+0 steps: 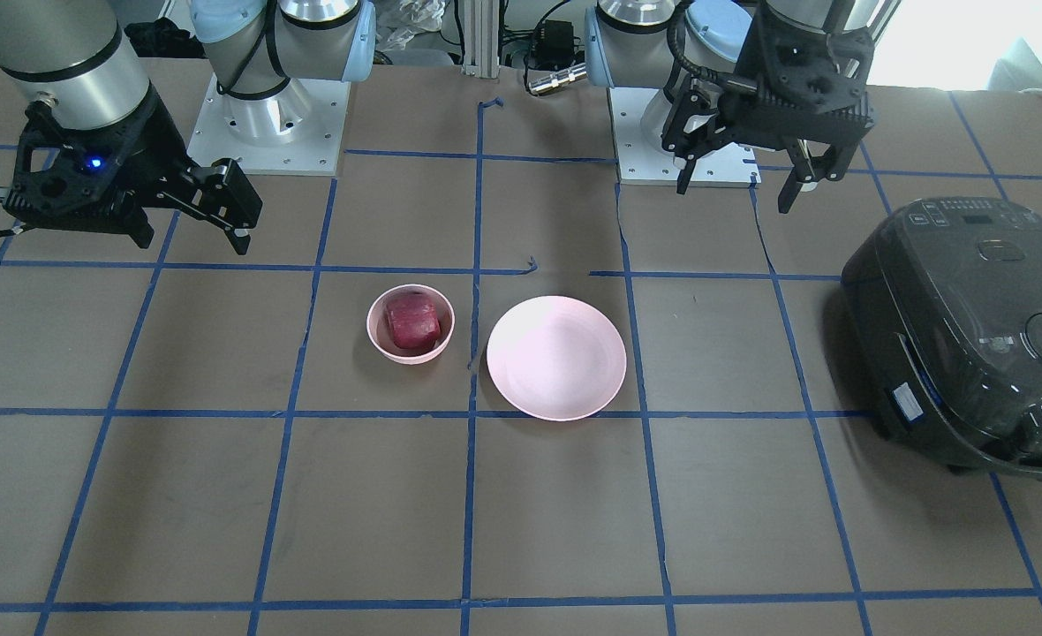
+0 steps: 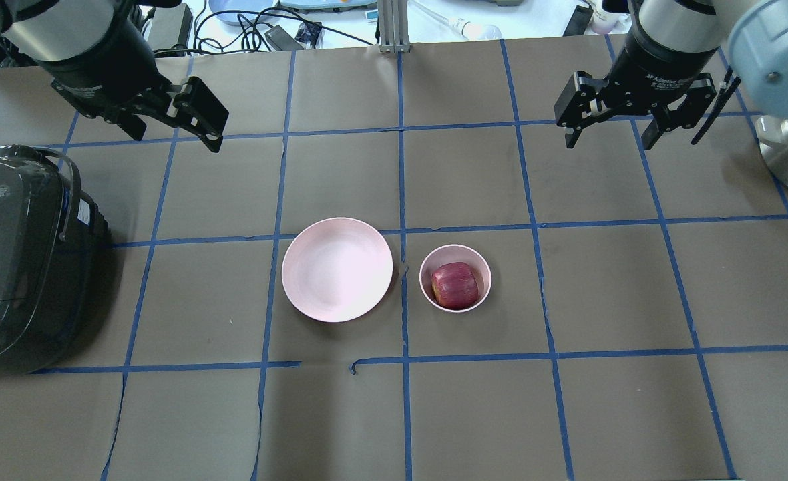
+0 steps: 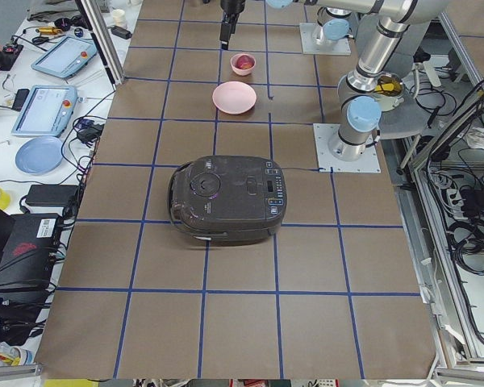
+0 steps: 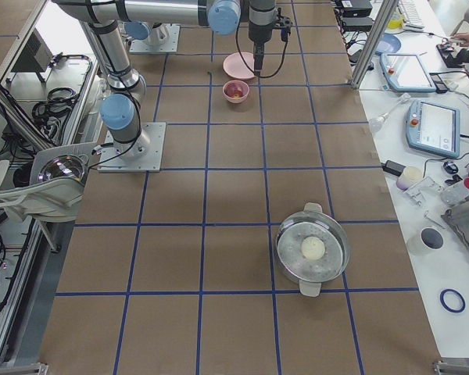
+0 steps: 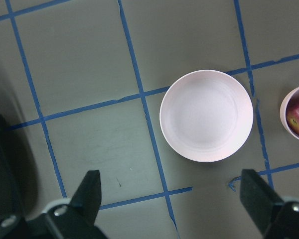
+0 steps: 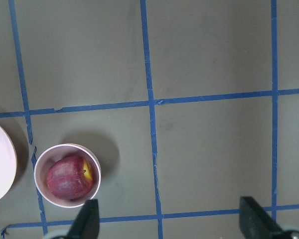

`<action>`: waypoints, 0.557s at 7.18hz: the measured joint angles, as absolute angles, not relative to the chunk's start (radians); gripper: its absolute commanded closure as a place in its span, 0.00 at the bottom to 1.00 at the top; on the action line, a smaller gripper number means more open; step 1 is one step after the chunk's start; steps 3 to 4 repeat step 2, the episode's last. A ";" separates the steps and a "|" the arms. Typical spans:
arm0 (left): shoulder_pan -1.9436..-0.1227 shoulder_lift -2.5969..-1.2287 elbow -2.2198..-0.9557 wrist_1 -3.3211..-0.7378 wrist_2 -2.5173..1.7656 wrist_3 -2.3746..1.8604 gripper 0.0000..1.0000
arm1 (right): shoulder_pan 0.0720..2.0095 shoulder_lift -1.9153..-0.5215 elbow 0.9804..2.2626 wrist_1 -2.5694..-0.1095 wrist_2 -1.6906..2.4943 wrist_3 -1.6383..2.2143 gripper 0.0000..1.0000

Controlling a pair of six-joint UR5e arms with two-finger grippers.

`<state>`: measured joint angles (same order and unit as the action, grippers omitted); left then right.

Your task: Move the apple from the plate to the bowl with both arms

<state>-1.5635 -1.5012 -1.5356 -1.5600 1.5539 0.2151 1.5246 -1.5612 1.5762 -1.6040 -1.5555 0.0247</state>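
The apple (image 2: 455, 285) is seen in the bowl (image 2: 423, 277), beside the bare plate (image 2: 337, 269) — left gripper (image 1: 735, 193) and right gripper (image 2: 609, 137) are raised, fingers spread, nothing gripped. The bowl could be tipped only by a careless descent.

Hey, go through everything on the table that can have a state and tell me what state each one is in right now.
apple: sitting inside the bowl, not gripped.
bowl: upright, holding the apple.
plate: upright, empty.
left gripper: open, raised, holding nothing.
right gripper: open, raised, holding nothing.
rice cooker: lid shut.
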 measured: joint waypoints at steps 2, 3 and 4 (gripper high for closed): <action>-1.542 -1.496 -1.536 -1.568 1.546 0.227 0.00 | 1.524 -1.581 1.576 -1.605 -1.560 0.022 0.00; -1.542 -1.496 -1.536 -1.568 1.546 0.227 0.00 | 1.524 -1.581 1.576 -1.605 -1.560 0.022 0.00; -1.542 -1.496 -1.536 -1.568 1.546 0.227 0.00 | 1.524 -1.581 1.576 -1.605 -1.560 0.022 0.00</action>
